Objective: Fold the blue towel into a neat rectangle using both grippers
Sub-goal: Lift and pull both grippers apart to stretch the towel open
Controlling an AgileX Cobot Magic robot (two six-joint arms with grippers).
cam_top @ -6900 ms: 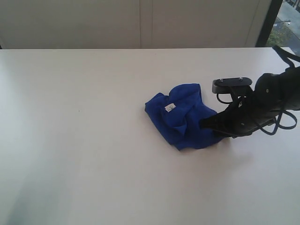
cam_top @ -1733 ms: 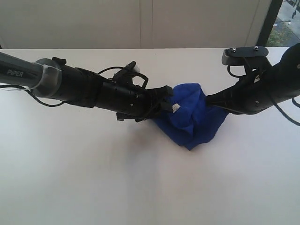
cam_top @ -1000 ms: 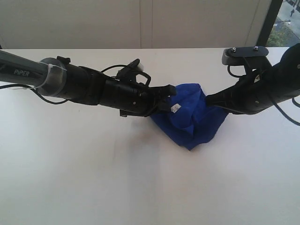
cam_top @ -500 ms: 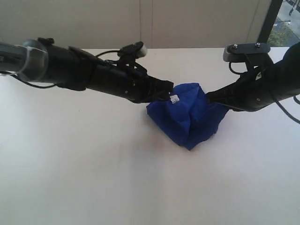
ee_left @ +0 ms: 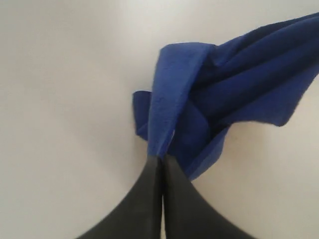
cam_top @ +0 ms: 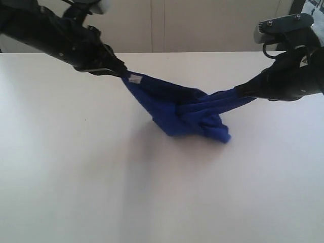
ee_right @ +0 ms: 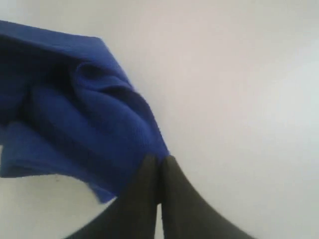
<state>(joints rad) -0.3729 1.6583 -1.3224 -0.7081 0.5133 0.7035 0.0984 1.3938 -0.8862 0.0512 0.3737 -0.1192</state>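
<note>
We're hunting for lettering and we find nothing we can read. The only label we can spot is the small white tag (cam_top: 134,79) at the raised corner of the blue towel (cam_top: 177,109), and in the exterior view any print on it is too small for us to make out. Neither wrist view gives us a look at that tag.
</note>
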